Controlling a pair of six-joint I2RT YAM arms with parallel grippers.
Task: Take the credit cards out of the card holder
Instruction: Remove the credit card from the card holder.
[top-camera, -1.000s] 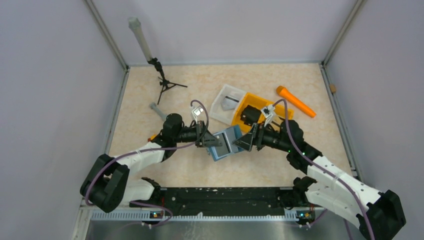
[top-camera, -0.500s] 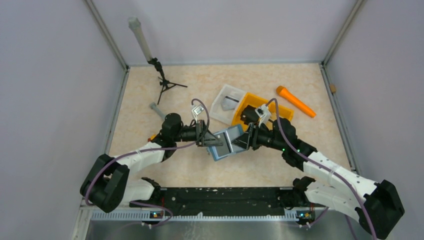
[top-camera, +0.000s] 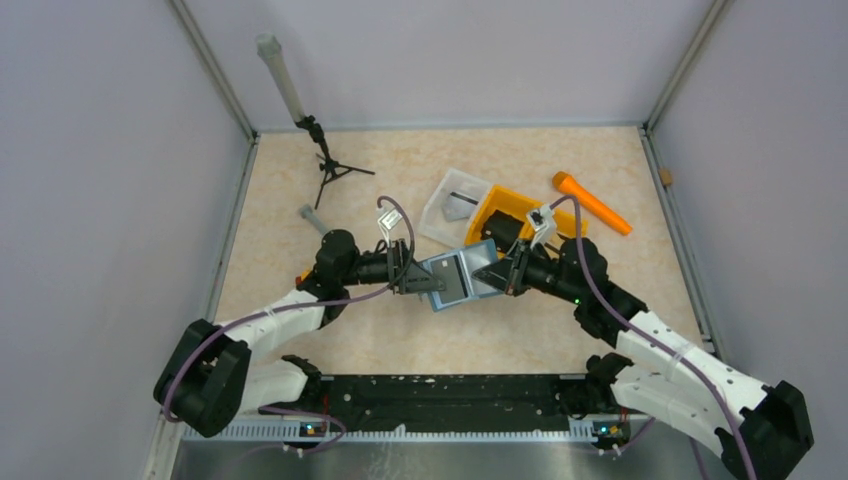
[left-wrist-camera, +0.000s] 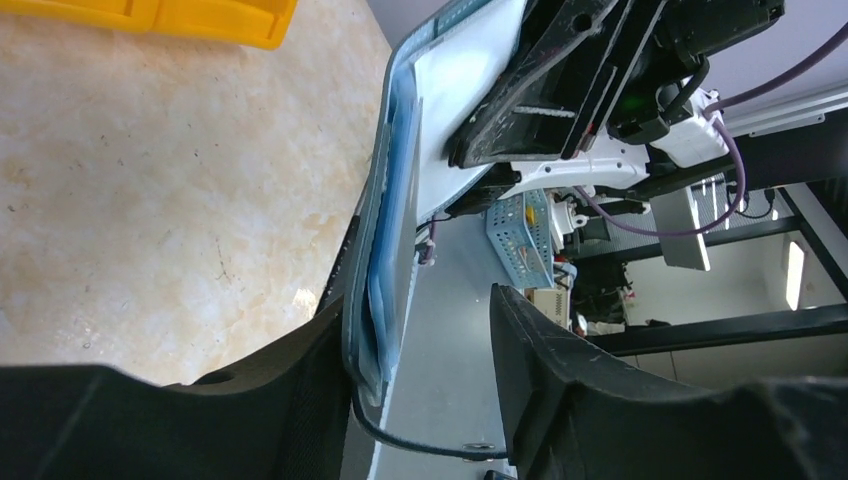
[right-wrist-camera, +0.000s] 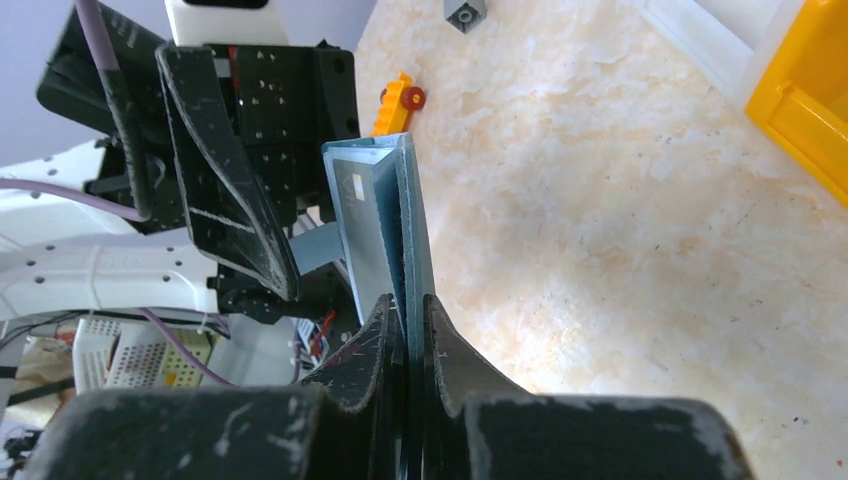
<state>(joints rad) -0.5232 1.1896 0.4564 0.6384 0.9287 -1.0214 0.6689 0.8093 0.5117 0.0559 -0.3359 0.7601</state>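
The teal-blue card holder (top-camera: 455, 278) hangs open above the table between both grippers, its inside facing up. My right gripper (top-camera: 497, 272) is shut on the holder's right flap; in the right wrist view the fingers (right-wrist-camera: 407, 300) pinch the thin teal edge (right-wrist-camera: 421, 235). My left gripper (top-camera: 412, 272) stands open around the holder's left end. In the left wrist view the layered blue edge (left-wrist-camera: 398, 200) leans against one finger, and the gripper (left-wrist-camera: 415, 310) has a wide gap to the other finger. A grey credit card lies face-up in the open holder; stacked edges inside the fold show too.
An orange divided bin (top-camera: 520, 215) and a white tray (top-camera: 455, 200) lie just behind the grippers. An orange stick (top-camera: 592, 203) is at the back right, a black tripod (top-camera: 330, 170) at the back left. A small orange brick (right-wrist-camera: 397, 100) lies by the left arm.
My right gripper moved in and closed on the holder's right flap. My left gripper opened its hold. The holder rose slightly and shifted towards the back.
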